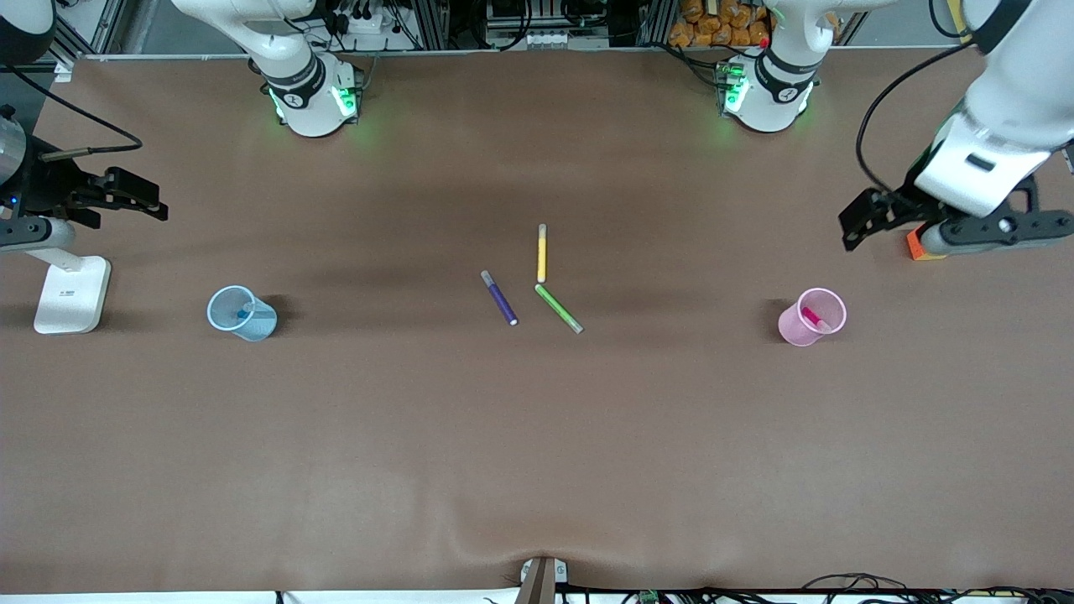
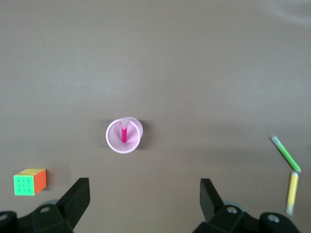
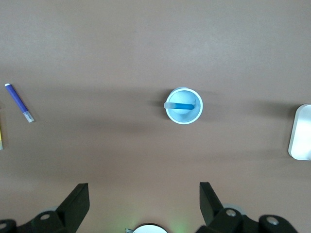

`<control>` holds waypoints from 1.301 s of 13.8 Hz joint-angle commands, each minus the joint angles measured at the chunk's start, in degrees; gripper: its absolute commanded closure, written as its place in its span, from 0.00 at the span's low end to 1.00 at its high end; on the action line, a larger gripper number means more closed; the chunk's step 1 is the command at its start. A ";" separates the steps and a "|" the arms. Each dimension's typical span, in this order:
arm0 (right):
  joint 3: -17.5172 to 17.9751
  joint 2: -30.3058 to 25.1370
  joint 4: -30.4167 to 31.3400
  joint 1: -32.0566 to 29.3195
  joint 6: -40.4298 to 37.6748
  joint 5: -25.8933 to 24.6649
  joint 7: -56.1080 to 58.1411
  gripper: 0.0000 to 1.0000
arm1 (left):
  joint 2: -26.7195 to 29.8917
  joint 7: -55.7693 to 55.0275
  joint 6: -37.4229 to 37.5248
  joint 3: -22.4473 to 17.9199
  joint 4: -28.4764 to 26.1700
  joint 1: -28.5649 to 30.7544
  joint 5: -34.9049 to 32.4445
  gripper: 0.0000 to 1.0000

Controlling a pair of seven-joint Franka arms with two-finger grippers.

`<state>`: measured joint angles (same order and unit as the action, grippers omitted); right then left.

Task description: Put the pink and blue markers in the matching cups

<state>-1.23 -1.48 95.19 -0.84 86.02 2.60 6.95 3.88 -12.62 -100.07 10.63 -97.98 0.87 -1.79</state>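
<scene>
Translucent pink plastic cup [image 1: 810, 317] holding magenta marker [image 1: 812, 318]; translucent light-blue cup [image 1: 242, 313] holding blue marker [image 1: 248, 312]; left claw [image 1: 864, 220], right claw [image 1: 134, 197]: fingers apart, empty

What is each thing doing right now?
Pink marker: in the pink cup.
Blue marker: in the blue cup.
Purple marker, yellow marker, green marker: lying on the table.
Left gripper: open, empty, over the table.
Right gripper: open, empty, over the table.

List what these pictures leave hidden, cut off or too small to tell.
- Front view: blue marker and pink marker show only through their cups' open mouths.
- Left wrist view: left gripper bases cut by the edge.
- Front view: cube mostly hidden by the left arm.
</scene>
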 commanded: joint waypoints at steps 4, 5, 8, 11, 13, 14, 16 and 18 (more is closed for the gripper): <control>0.18 -1.16 0.52 0.58 -0.94 -1.55 -3.43 0.00 | -0.54 13.66 9.09 -4.83 8.84 -0.26 1.79 0.00; -0.08 -1.16 0.35 0.23 -0.85 -1.55 -3.44 0.00 | -0.54 14.81 9.36 -5.09 9.46 -0.17 1.70 0.00; -0.44 -1.24 0.35 -1.00 -2.34 -1.55 -3.35 0.00 | -0.36 15.96 12.18 -6.67 9.73 -0.17 1.97 0.00; -0.35 -1.24 0.26 -1.00 -1.82 -1.55 -3.35 0.00 | -0.54 19.21 11.83 -8.25 9.73 -0.17 1.88 0.00; -0.44 -1.24 0.26 -1.18 -1.91 -1.55 -3.44 0.00 | -0.45 20.70 12.18 -8.34 9.30 -0.17 1.70 0.00; -0.44 -1.24 0.26 -1.35 -1.82 -1.55 -3.35 0.00 | -0.98 20.88 12.00 -8.43 9.21 -0.17 1.70 0.00; -0.44 -1.24 0.26 -1.79 -1.73 -1.55 -3.44 0.00 | -1.95 21.14 11.74 -8.52 9.38 -0.17 0.83 0.00; -0.44 -1.24 -0.36 -1.88 -1.73 -1.55 -3.44 0.00 | -1.77 21.50 11.83 -9.22 9.12 -0.17 0.47 0.00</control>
<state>-2.16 -1.58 94.99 -2.02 84.62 1.98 4.47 2.57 7.76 -89.26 2.26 -90.07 0.90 -0.51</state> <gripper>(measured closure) 0.000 0.000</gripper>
